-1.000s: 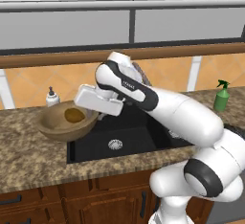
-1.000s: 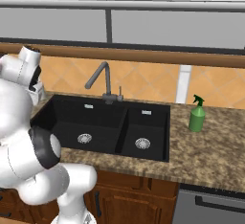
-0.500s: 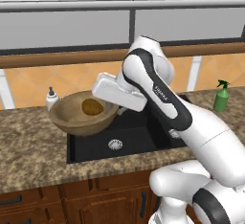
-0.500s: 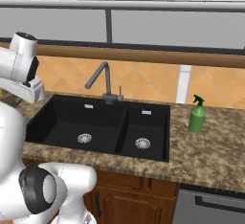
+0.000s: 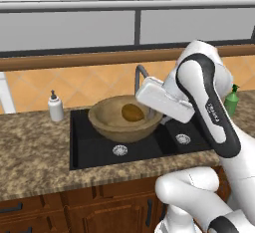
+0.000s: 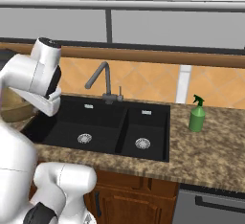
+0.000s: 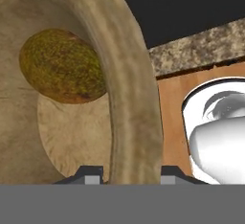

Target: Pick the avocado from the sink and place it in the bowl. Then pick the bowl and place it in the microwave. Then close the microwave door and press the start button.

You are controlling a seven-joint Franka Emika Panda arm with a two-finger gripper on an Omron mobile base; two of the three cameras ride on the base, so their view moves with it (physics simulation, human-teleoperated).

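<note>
The tan wooden bowl (image 5: 124, 122) hangs in the air, slightly tilted, over the left basin of the black sink (image 5: 99, 150). The brownish-olive avocado (image 5: 132, 112) lies inside it. My gripper (image 5: 158, 113) is shut on the bowl's right rim, with the white hand just behind it. In the hand view the thick rim of the bowl (image 7: 131, 98) runs between the two tips of my gripper (image 7: 130, 173), and the avocado (image 7: 62, 66) rests against the inner wall. A slice of the bowl (image 6: 12, 112) shows behind the arm at the left edge. The microwave is out of view.
A white soap dispenser (image 5: 56, 106) stands on the granite counter (image 5: 35, 147) left of the sink. The grey faucet (image 6: 103, 79) rises behind the basins. A green spray bottle (image 6: 196, 114) stands on the counter to the right. Wooden cabinets run below.
The arm has lifted the bowl with the avocado off the counter left of the sink and carried it up and to the right, over the left basin.
</note>
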